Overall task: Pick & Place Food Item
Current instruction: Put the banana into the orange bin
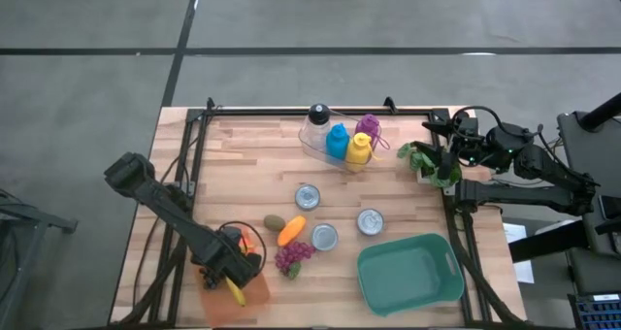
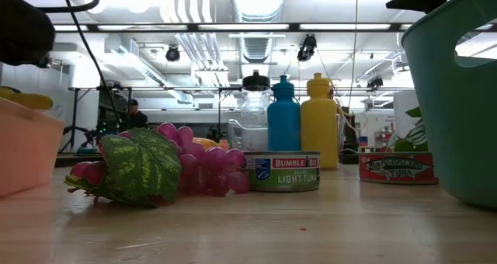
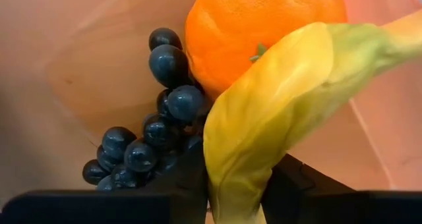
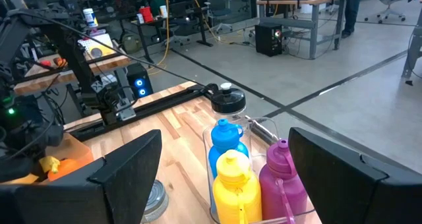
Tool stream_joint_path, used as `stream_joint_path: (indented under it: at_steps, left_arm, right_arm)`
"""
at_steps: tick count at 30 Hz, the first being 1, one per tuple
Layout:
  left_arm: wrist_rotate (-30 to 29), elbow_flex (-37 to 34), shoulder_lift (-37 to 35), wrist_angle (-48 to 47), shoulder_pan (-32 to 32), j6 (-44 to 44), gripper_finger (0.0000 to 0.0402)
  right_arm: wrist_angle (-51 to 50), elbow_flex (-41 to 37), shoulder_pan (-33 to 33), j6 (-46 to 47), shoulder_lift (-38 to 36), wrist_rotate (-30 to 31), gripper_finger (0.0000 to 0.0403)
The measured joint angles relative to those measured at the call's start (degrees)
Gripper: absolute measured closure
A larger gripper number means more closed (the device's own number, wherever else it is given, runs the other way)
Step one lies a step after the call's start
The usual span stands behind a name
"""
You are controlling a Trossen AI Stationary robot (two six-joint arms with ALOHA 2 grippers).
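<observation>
So the left claw (image 1: 236,287) is down over the shallow orange plastic bin (image 1: 254,293) at the near-left corner of the wooden tabletop (image 1: 243,165), and it's pinching a yellow banana (image 3: 277,112) between its dark fingers. The wrist view shows the banana hanging right above the bin floor, where a round orange (image 3: 254,29) and a bunch of dark grapes (image 3: 155,118) already sit. Looks like the drop-off is basically there; the claw just hasn't let go of the banana yet.

The right claw (image 4: 224,178) waits at the far-right edge of the tabletop with its fingers spread wide and nothing between them, looking toward the clear tray of bottles (blue, yellow, purple) (image 4: 231,161).

Still out on the tabletop: a purple grape bunch with a green leaf (image 1: 291,258), a carrot-like orange piece (image 1: 290,231), a brownish oval item (image 1: 275,222), some leafy greens (image 1: 432,165) and three round tins (image 1: 324,237). The teal plastic basket (image 1: 441,286) looks empty. Whether those other foods also have to go in a bin can't be told from here, so probably a fair bit left.

Readable text: the nearest tin says "BUMBLE BEE" and "LIGHT TUNA" (image 2: 281,171), and the red-labelled tin (image 2: 397,168) also reads "TUNA"
</observation>
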Motion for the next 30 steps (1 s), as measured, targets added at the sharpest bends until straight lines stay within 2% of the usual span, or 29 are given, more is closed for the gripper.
stream_joint_path:
  at_steps: [7, 30]
  left_arm:
    - [-0.2, 0.0, 0.1, 1.6, 0.0, 5.7, 0.0254]
    - [-1.5, 0.0, 0.1, 1.7, 0.1, 3.9, 0.0252]
  right_arm:
    - [0.0, 0.0, 0.0, 0.0, 0.0, 0.0, 0.0074]
    - [0.0, 0.0, 0.0, 0.0, 0.0, 0.0, 0.0074]
